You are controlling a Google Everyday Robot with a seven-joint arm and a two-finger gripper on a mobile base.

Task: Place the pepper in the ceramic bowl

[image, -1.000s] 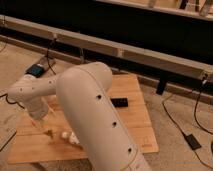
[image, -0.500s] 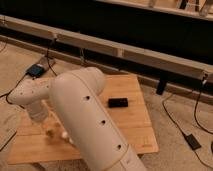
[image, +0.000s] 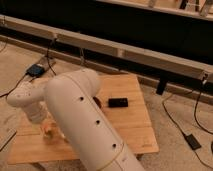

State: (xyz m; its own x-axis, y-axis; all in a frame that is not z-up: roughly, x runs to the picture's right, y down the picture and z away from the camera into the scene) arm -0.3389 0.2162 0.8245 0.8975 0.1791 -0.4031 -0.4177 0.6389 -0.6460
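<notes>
My white arm (image: 80,115) crosses the middle of the wooden table (image: 132,125) and bends down to its left side. My gripper (image: 49,128) is low over the table's left part, mostly hidden under the wrist. A small pale orange shape (image: 50,132) shows at the gripper; it may be the pepper, but I cannot tell if it is held. A dark reddish sliver (image: 98,103) at the arm's right edge may be the ceramic bowl, and the arm hides the rest of it.
A small black box (image: 118,102) lies on the table right of the arm. Cables and a dark device (image: 35,70) lie on the floor at the left, and more cables (image: 192,140) at the right. A long rail (image: 125,50) runs behind the table.
The arm's upper part and the gripper end have shifted slightly left over the table. The black box has not moved.
</notes>
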